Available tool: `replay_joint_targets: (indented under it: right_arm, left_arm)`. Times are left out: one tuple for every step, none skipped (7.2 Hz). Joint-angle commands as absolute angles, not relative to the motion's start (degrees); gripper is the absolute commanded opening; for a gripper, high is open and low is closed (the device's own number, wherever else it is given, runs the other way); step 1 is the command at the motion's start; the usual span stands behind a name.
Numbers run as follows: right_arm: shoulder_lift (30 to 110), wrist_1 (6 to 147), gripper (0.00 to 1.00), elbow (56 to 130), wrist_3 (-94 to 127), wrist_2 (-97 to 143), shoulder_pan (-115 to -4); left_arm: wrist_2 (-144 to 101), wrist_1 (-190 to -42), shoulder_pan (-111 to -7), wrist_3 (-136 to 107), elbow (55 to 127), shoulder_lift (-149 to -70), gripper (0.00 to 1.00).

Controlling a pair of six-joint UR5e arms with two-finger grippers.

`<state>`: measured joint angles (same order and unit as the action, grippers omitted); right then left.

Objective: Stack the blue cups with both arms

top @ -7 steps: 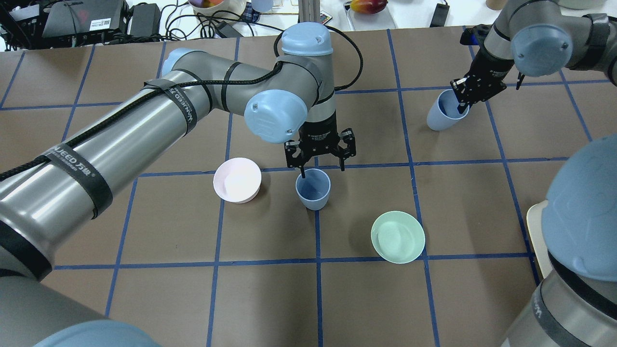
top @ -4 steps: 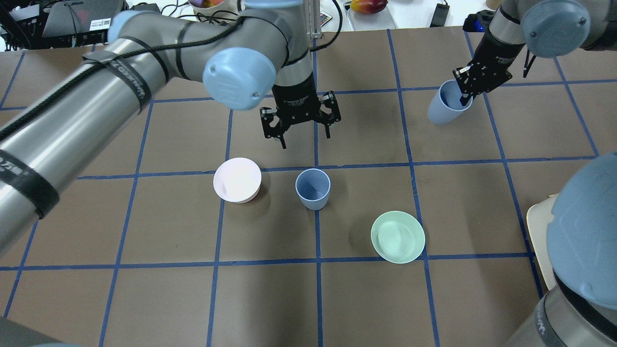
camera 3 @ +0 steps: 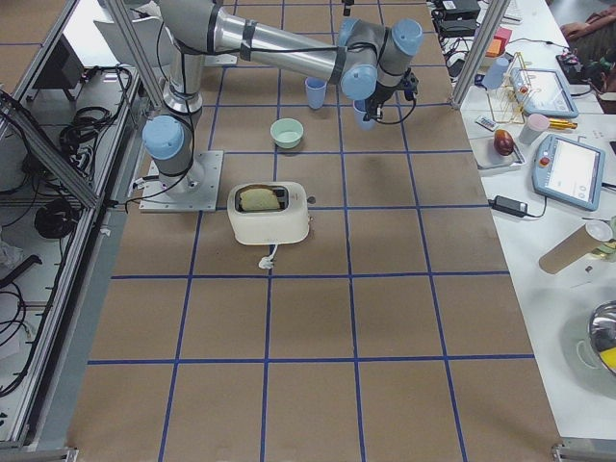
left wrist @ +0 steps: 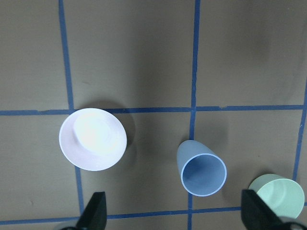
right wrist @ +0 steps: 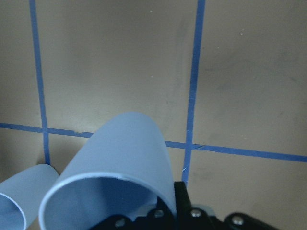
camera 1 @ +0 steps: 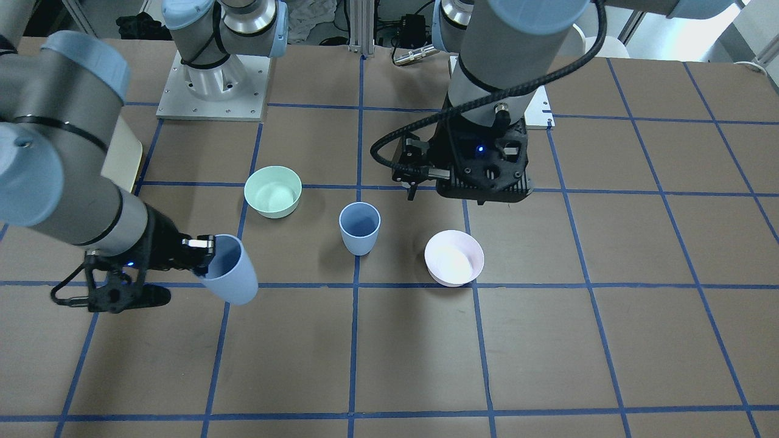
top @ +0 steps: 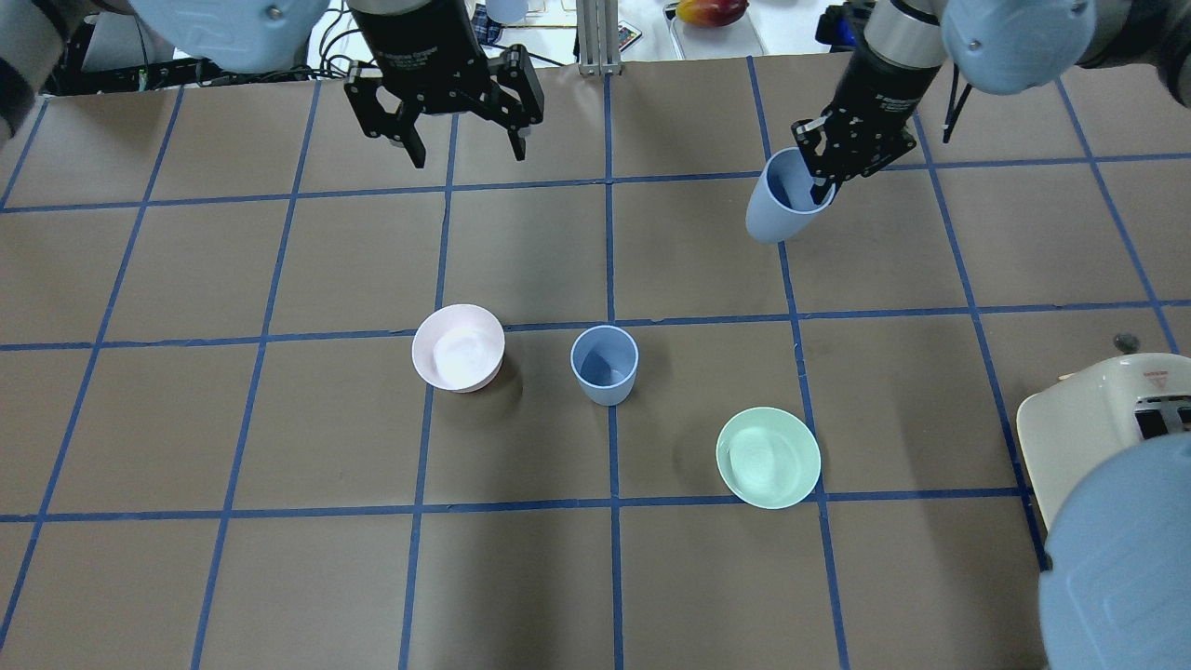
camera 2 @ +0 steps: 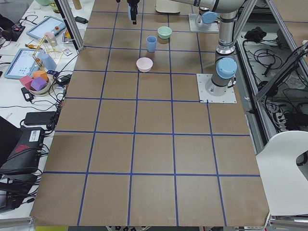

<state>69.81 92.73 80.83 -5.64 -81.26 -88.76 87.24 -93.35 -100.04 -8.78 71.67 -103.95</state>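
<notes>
One blue cup (top: 605,365) stands upright and alone at the table's centre; it also shows in the front view (camera 1: 359,228) and the left wrist view (left wrist: 201,167). My left gripper (top: 462,154) is open and empty, high above the table's far side, well away from that cup. My right gripper (top: 819,191) is shut on the rim of the second blue cup (top: 777,209), one finger inside it. It holds that cup tilted above the table, right of and beyond the standing cup. The held cup fills the right wrist view (right wrist: 124,153) and shows in the front view (camera 1: 234,280).
A pale pink bowl (top: 458,346) sits just left of the standing cup. A mint green bowl (top: 768,457) sits to its near right. A cream toaster (top: 1107,409) stands at the right edge by the right arm's base. Clutter lies beyond the far edge.
My left gripper has risen from the standing cup and drawn back to the far left, open and empty. My right gripper has carried its cup leftward.
</notes>
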Motion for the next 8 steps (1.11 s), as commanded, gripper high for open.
replay_joint_targets:
  right_arm:
    - [72.8, 91.7, 0.00, 82.5, 4.3, -81.3, -97.4]
    - [73.9, 91.7, 0.00, 84.4, 8.8, -81.2, -101.1]
    - [74.6, 91.8, 0.00, 86.4, 12.6, -80.9, -104.2]
    - [74.6, 92.3, 0.00, 87.6, 14.9, -80.8, -106.5]
    - [74.5, 92.5, 0.00, 88.3, 16.9, -80.8, -108.2]
    - [74.4, 92.5, 0.00, 88.6, 17.4, -80.8, -108.6]
    - [74.4, 91.9, 0.00, 88.7, 17.4, -81.0, -108.6]
    - [74.2, 91.7, 0.00, 88.7, 17.4, -81.0, -108.6]
  left_arm:
    - [87.9, -91.7, -96.3, -8.9, 79.3, -98.8, 1.00]
    - [87.9, -85.8, -95.9, -8.4, 84.8, -95.9, 1.00]
    - [88.2, -77.4, -95.1, -7.0, 88.7, -94.4, 1.00]
    - [90.5, -76.1, -94.8, -6.4, 89.8, -93.5, 1.00]
    - [91.4, -76.3, -94.7, -6.4, 89.4, -93.4, 1.00]
    - [91.3, -76.2, -94.7, -6.4, 89.3, -93.4, 1.00]
    - [91.3, -76.3, -94.7, -6.4, 89.3, -93.3, 1.00]
    - [91.3, -76.4, -94.7, -6.4, 89.3, -93.3, 1.00]
